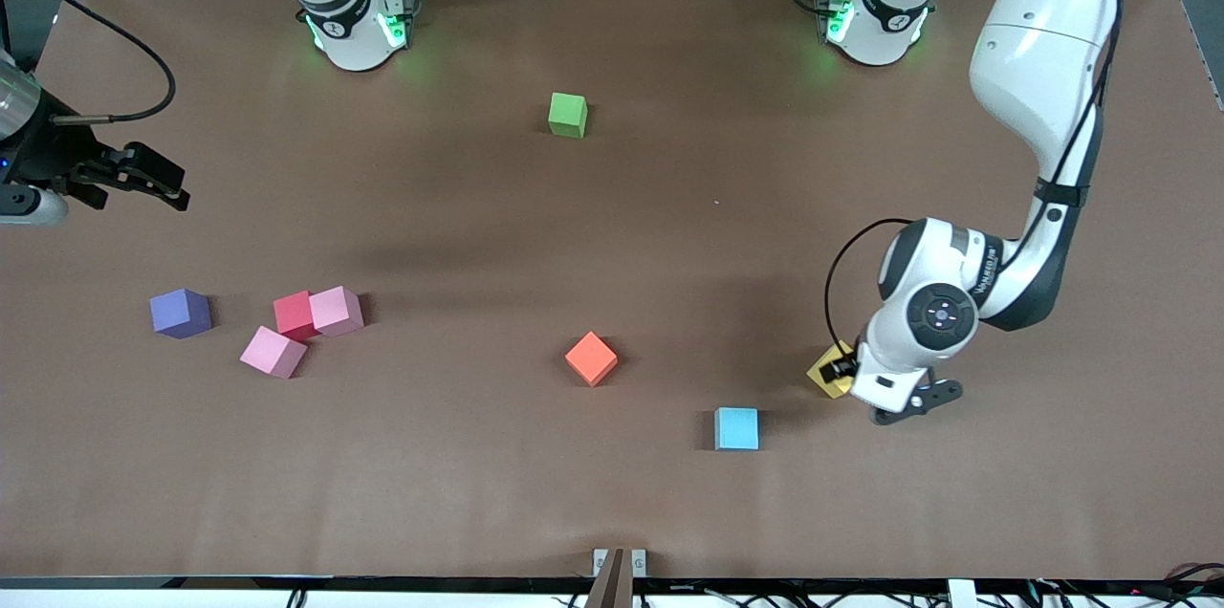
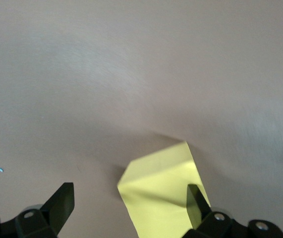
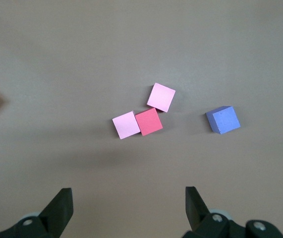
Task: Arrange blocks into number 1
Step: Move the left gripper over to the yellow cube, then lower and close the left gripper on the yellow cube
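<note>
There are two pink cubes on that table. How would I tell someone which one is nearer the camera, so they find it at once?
Go to the right arm's end of the brown table, where four blocks cluster. The red block has a pink one on each side. Yours is the pink block nearest the front camera, turned askew, while the other pink block lies farther back.

The left gripper (image 2: 129, 208) hangs open over the yellow block (image 2: 156, 191) on the table (image 2: 131, 74).

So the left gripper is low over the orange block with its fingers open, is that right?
Not quite: the left gripper is low over the yellow block, fingers open, as the left wrist view shows. The orange block sits alone mid-table.
</note>
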`<state>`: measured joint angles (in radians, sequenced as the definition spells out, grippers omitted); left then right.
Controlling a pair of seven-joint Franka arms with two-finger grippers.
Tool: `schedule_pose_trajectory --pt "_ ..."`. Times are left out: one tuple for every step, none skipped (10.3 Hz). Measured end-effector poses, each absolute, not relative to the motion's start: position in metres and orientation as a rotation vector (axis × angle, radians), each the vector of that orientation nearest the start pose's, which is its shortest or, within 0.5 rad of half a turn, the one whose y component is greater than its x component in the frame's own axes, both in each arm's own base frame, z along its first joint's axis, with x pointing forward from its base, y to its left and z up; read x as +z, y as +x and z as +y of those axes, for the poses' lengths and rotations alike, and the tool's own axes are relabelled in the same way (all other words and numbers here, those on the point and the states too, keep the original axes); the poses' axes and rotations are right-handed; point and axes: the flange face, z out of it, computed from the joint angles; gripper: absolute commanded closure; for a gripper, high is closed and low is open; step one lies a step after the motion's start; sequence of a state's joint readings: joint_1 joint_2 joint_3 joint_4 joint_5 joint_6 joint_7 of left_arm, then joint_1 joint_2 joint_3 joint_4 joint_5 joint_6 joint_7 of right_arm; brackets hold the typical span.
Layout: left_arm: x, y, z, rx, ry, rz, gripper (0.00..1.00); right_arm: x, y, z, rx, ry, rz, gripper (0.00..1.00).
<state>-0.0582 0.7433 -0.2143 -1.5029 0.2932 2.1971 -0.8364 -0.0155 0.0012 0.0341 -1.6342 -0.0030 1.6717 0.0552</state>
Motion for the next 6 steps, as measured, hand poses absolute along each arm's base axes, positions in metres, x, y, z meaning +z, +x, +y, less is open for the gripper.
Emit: schedule_pose_trajectory --pt "0.232 0.697 -0.156 -0.075 -2.966 -0.799 0.00 0.603 0.563 0.010 -0.057 -3.142 0.057 0.00" --pt "0.231 0.699 -0.158 -0.105 -2.952 -0.917 0.00 0.603 0.563 0.010 -0.057 -3.142 0.057 0.00" --pt "0.228 0.700 -0.161 -0.129 -2.937 -1.020 0.00 0.603 0.563 0.009 -0.057 -3.142 0.059 0.00" --pt "0.226 0.700 -0.164 -0.140 -2.918 -1.104 0.00 0.603 0.563 0.007 -0.057 -3.142 0.065 0.00" --pt "0.224 0.699 -0.167 -0.137 -2.900 -1.155 0.00 0.602 0.563 0.005 -0.057 -3.142 0.071 0.00" --pt "0.221 0.697 -0.169 -0.129 -2.889 -1.181 0.00 0.602 0.563 0.006 -0.056 -3.142 0.064 0.00"
